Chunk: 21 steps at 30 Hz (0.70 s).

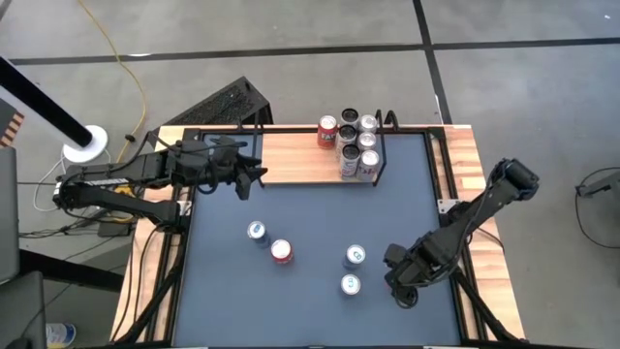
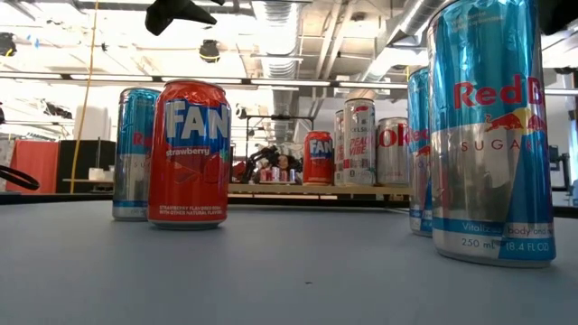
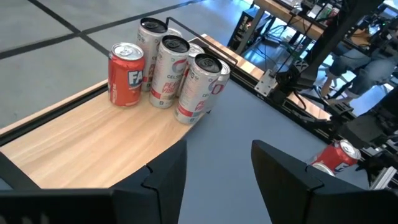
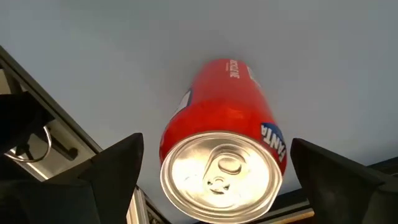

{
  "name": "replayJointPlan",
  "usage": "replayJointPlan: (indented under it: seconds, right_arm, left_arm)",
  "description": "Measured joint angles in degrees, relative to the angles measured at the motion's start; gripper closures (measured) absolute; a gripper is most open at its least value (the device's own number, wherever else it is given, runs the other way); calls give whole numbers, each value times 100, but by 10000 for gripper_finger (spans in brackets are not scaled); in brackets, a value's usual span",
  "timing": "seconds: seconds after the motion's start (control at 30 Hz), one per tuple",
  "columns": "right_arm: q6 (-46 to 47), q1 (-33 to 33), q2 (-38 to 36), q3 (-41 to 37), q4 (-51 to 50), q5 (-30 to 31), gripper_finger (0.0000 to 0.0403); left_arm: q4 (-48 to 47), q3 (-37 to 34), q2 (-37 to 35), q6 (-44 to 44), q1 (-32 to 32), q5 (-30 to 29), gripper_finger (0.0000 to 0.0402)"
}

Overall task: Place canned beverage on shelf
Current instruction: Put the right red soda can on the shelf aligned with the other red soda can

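My right pincer, at the dark grey worktop's four o'clock, is spread around a red aluminium Fanta can, not yet pinching. I judge the next move is to close, lift and carry it to the light-wood shelf at twelve o'clock. The left pincer waits spread at ten o'clock.

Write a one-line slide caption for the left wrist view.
Left hand, open and empty, faces the light-wood shelf holding a red Fanta can beside a cluster of silver cans.
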Motion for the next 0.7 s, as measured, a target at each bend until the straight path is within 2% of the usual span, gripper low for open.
replayJointPlan:
  seconds: [0.17, 0.4, 0.7]
  right_arm:
    - [119, 47, 29, -18, 35, 2, 12]
    - [476, 192, 30, -468, 562, -119, 14]
    - [320, 188, 30, -479, 353, 50, 44]
  left_arm:
    - [0, 0, 0, 2, 0, -1, 232]
    - [4, 0, 0, 2, 0, -5, 232]
    - [18, 0, 0, -59, 0, -45, 232]
